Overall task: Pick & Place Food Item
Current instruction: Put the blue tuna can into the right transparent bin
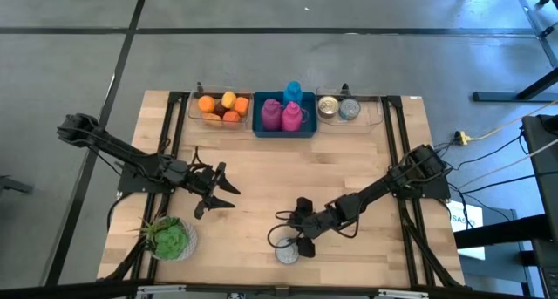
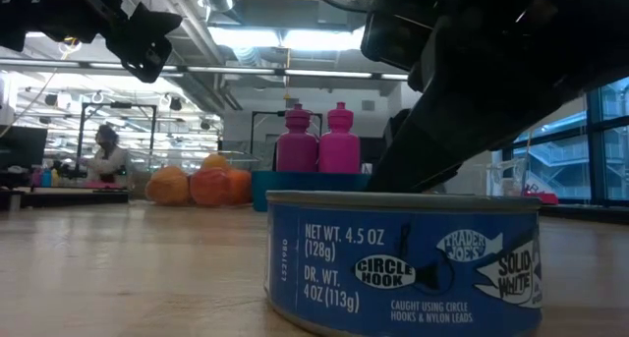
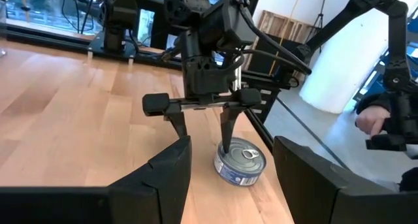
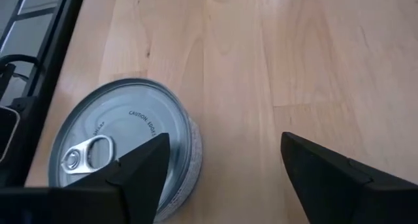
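Below the right hand: tuna can [image 1: 287, 252] upright on the table [image 1: 261, 173], pull-tab lid up, blue label readable in the low view.
Right hand [image 1: 301, 238]: low over the near table edge, fingers spread and clenching nothing; one fingertip [image 3: 226, 143] comes down at the can's lid rim, the other stands clear beside the can on bare wood. Whether the fingertip touches the lid cannot be told.
Can relative to right hand: offset to one side, not centred between the fingers; the right wrist view shows the lid under one finger and open table under the other.
Left hand [image 1: 218, 187]: raised above the table, well apart from the can, fingers parted, grasping nothing.
Near the left hand: green leafy plant in a round pot, at the table's near left corner.
Far from both hands: clear bin of oranges [image 1: 221, 106], blue bin with pink bottles [image 1: 282, 116], clear bin with tins [image 1: 339, 109], in a row along the far table edge.
Beyond the table: a seated person [image 2: 104, 156], distant, in the low view.
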